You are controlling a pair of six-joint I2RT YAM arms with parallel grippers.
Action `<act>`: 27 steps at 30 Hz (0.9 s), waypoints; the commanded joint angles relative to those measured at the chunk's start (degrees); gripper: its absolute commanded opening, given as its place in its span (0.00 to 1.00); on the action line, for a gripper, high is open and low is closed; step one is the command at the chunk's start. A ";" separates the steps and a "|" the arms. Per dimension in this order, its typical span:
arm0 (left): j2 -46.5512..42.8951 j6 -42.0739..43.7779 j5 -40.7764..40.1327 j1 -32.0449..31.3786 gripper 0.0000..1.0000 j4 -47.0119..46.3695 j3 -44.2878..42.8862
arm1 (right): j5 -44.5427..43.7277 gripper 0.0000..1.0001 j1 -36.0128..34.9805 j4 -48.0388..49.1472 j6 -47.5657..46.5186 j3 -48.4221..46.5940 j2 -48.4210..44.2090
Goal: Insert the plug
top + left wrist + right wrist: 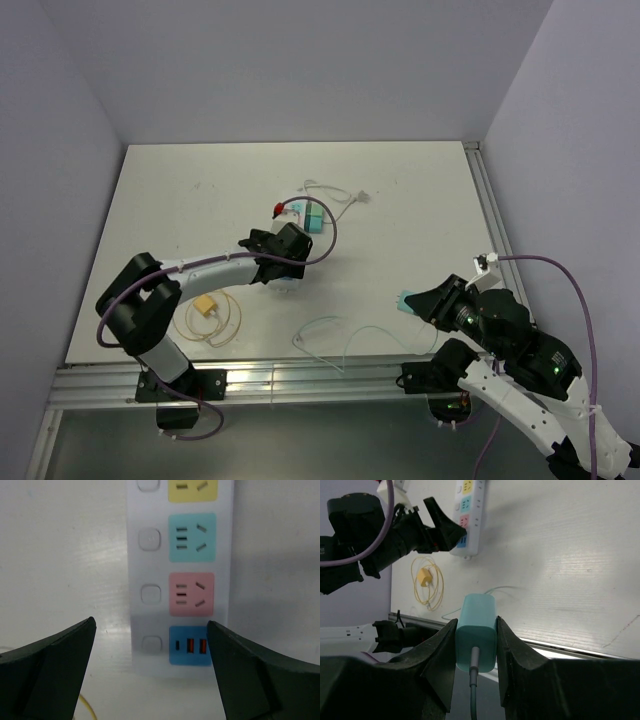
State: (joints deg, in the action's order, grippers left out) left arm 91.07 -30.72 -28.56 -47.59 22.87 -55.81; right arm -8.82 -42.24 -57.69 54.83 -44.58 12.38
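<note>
Top view: power strip (311,216) lies mid-tabletop (420,200). Left tool (291,238) at its near end. Right tool (412,303) well apart, pinching teal plug (404,300). Yellow cable coil (207,312) and loose pale teal cable (335,342) near front edge.

Left wrist: left tool spread, straddling strip's blue USB end, apparently not touching. Close here first to brace strip. Pink, teal and yellow sockets free.

Right wrist: plug clamped, cord trailing; prongs hidden, orientation probably needs checking. Align over one socket, press square. Left arm crowds approach.

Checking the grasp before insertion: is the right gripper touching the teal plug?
Touching. The right wrist view shows the right gripper clamped flush against both sides of the teal plug, with no gap.
</note>
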 commanded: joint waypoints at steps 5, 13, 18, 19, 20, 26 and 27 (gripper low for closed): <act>5.17 -2.42 -1.95 0.04 1.00 -6.42 -1.33 | 0.29 0.00 -0.48 0.48 0.46 0.19 -1.39; 4.38 -3.56 0.69 0.13 0.99 -11.00 2.37 | 1.17 0.00 -0.39 1.61 0.37 1.42 -1.31; 6.05 -3.82 1.66 0.13 0.99 -10.48 2.55 | 2.05 0.00 -0.39 2.93 0.46 2.04 -0.96; 6.23 -4.08 2.01 0.13 0.99 -10.39 2.72 | 2.05 0.00 -0.48 2.94 0.46 2.13 -0.87; 6.40 -4.35 2.19 0.13 0.99 -10.39 3.25 | 2.05 0.00 -0.39 3.11 0.54 2.21 -0.87; 5.88 -3.82 8.15 0.13 0.82 -14.69 7.11 | 2.49 0.00 -0.39 3.99 0.89 3.62 -0.87; 5.88 -3.65 9.04 0.13 0.75 -15.22 7.47 | 2.67 0.00 -0.39 4.25 0.98 3.79 -0.78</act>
State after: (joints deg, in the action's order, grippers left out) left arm 96.95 -34.57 -24.99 -47.53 9.54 -50.57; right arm -6.35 -42.24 -56.60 55.20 -41.28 11.16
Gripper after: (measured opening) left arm 0.808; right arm 0.394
